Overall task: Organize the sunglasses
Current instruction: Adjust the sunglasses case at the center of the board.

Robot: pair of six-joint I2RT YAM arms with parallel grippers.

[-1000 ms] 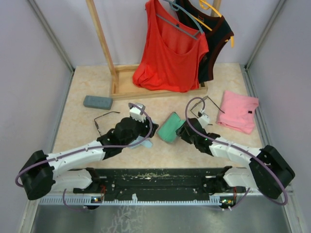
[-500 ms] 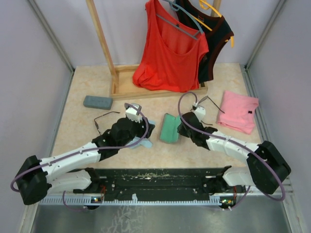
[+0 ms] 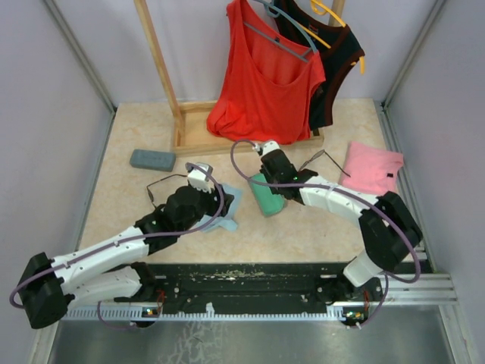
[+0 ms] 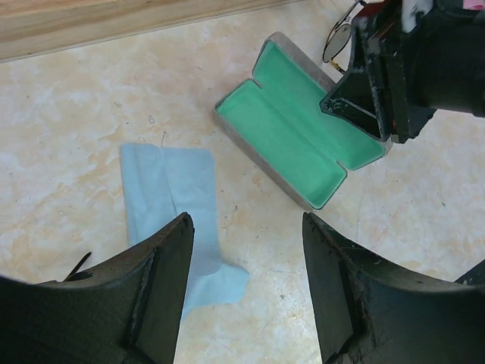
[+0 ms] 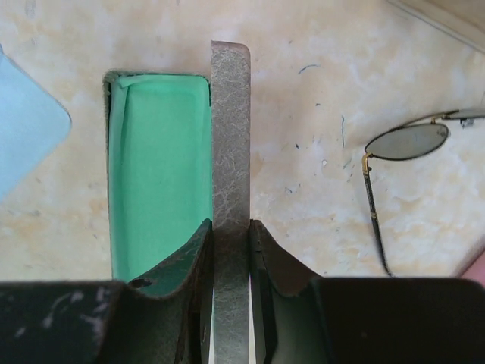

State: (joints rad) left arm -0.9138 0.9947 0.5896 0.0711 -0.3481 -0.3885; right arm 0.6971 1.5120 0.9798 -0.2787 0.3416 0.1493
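Swung toward the rack since the earlier frame, the right end effector (image 5: 229, 235) is now clenched on the grey edge of the open glasses case (image 5: 159, 174), its arm reaching long and low across the surface (image 3: 136, 220); one pair of sunglasses (image 5: 409, 142) lies just right of the case. Opposite, the left end effector (image 4: 246, 227) hovers released above the blue cloth (image 4: 170, 205), forearm stretched forward; the second pair (image 3: 163, 184) lies on the surface to its left.

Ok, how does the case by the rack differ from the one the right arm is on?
The far-left case is shut, showing only grey shell; the centre case lies open, green lining up. The far-left case lies untouched; the right gripper clamps its jaws on the centre case's edge. Both are oblong with grey outsides.
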